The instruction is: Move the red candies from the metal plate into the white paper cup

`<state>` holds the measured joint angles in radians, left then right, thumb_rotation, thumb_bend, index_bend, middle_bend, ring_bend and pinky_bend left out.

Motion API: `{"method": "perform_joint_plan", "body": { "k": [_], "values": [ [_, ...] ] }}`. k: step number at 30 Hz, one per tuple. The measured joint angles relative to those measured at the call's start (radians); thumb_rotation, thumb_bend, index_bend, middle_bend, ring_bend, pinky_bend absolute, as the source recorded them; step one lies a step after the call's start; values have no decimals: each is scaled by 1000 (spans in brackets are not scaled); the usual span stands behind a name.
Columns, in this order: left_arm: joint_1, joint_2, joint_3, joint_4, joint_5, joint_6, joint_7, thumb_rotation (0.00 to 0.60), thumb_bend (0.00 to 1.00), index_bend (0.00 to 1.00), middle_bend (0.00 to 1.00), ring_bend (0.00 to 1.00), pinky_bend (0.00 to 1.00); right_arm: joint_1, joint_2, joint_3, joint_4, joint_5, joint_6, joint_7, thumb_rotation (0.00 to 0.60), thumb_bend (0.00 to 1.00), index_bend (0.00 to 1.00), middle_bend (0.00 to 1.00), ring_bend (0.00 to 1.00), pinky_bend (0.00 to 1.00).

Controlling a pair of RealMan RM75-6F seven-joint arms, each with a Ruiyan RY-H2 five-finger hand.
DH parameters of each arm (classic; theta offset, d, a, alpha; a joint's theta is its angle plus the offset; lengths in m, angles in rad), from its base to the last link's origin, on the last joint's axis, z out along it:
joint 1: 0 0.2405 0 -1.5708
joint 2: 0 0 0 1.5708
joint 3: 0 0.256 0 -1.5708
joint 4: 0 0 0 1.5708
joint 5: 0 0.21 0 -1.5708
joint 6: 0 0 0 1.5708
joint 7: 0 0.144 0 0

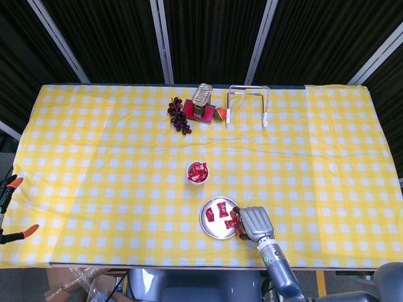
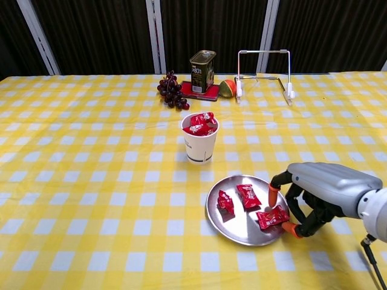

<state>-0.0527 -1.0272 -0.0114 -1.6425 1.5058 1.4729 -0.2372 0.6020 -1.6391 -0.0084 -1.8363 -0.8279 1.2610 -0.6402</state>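
Observation:
A round metal plate (image 2: 237,228) (image 1: 208,229) lies near the table's front edge with three red wrapped candies on it: one at the left (image 2: 225,202), one in the middle (image 2: 248,196), one at the right rim (image 2: 272,216) (image 1: 232,223). Behind it to the left stands the white paper cup (image 2: 199,148) (image 1: 198,180), holding several red candies. My right hand (image 2: 317,193) (image 1: 255,223) hovers low at the plate's right edge, fingers apart and curled. Its orange fingertips (image 2: 274,194) bracket the right end of the rim candy without clearly gripping it. My left hand appears only in the head view.
At the table's back stand a bunch of dark grapes (image 2: 171,90), a tin can (image 2: 202,70) on a red base, an orange fruit piece (image 2: 227,89) and a wire rack (image 2: 263,74). The orange-tipped fingers of my open left hand hover at the left table edge.

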Motion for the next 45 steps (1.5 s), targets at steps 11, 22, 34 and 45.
{"method": "perform_joint_plan", "body": {
  "k": [11,22,34,45],
  "values": [
    [0,0,-2,-2,-6,-4,2,600,48,0,0,0,0,-14,-18,11,31,-9,-30,16,600,405,486,704,885,924],
    [0,1,-3,-4,-10,-6,3,600,48,0,0,0,0,-19,-30,29,20,-33,-38,17,600,406,485,704,884,924],
    [-1,2,-3,-4,-9,-7,1,600,48,0,0,0,0,-23,-58,34,31,-31,-46,0,600,405,486,704,885,924],
    [-1,3,-3,-3,-9,-8,-3,600,48,0,0,0,0,-27,-73,38,45,-27,-62,-2,600,506,599,704,885,924]
  ]
}}
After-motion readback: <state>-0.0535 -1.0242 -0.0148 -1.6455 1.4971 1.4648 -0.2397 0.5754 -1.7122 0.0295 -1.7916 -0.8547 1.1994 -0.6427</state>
